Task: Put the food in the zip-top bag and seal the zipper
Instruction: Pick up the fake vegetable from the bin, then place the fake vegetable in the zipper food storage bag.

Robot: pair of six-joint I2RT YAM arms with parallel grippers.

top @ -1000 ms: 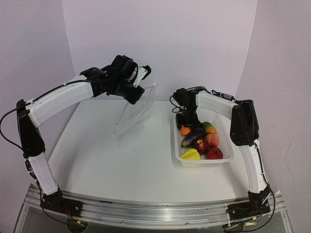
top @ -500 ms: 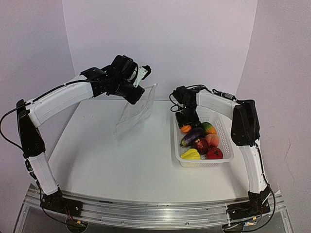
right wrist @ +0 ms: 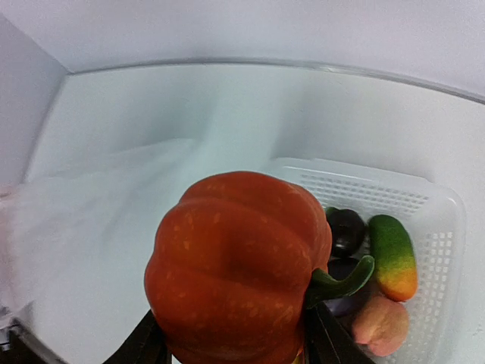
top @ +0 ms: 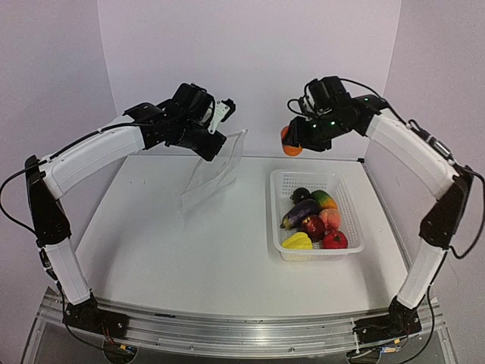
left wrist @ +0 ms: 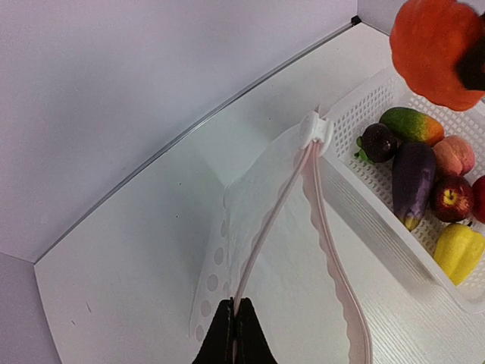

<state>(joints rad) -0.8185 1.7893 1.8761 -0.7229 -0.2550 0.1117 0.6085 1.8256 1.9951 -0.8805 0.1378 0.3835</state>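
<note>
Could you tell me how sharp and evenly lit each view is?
Top external: even, soft light, no harsh shadows around the white basket. Left wrist: zip-top bag crisp. Right wrist: orange pumpkin looms large, table edge bowed by the lens.

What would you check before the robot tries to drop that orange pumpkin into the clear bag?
1. Grip: right pincer clamps the pumpkin from both sides: ok.
2. Clearance: pumpkin is lifted above the basket: ok.
3. Support: left pincer holds up the zip-top bag: ok.
4. Opening: zipper strips are apart: ok.
5. Mouth is wide enough for the pumpkin: cannot tell.
6. Pumpkin is over the mouth: not ok, it hangs off to one side.
</note>
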